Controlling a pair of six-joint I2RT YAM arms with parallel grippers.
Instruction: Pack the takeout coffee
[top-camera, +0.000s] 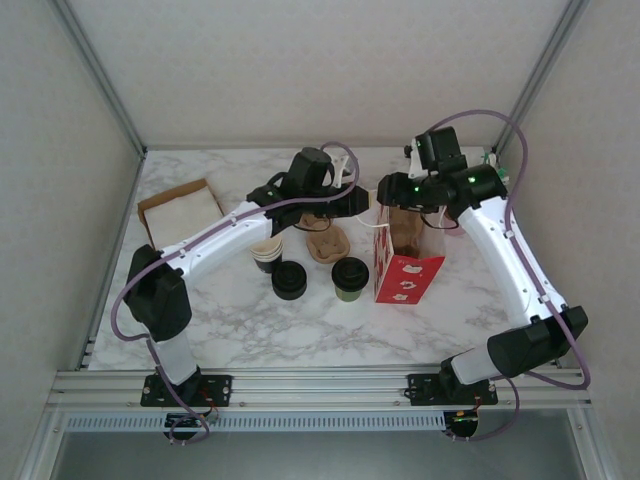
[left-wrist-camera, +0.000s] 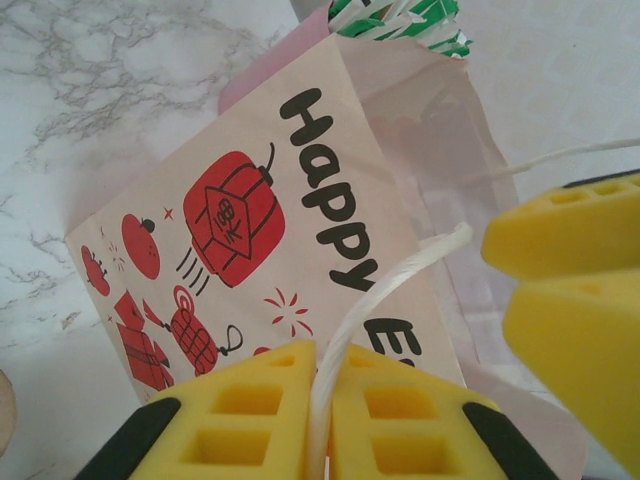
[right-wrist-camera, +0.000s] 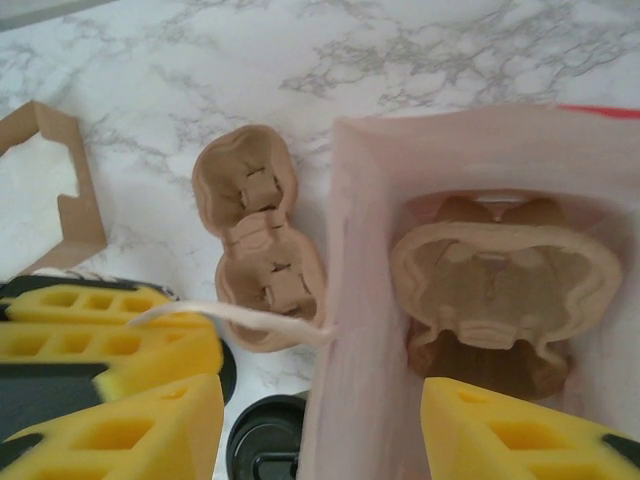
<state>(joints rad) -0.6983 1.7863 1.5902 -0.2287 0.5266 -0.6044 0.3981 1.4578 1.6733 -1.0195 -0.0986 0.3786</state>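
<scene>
Two pulp trays: the loose tray (right-wrist-camera: 258, 250) left of centre, the bagged tray (right-wrist-camera: 500, 275) at right inside the one paper bag (top-camera: 408, 275). One lidded coffee cup (top-camera: 350, 278), one stack of open cups (top-camera: 267, 253), one pile of black lids (top-camera: 289, 281), one cardboard box (top-camera: 180, 210) at upper left.

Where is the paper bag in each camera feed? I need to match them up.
Top external: paper bag right of centre, standing open.
Left wrist: bag across the middle, printed face showing.
Right wrist: bag in the right half, mouth open.
Shared landmark: its white cord handle.
</scene>
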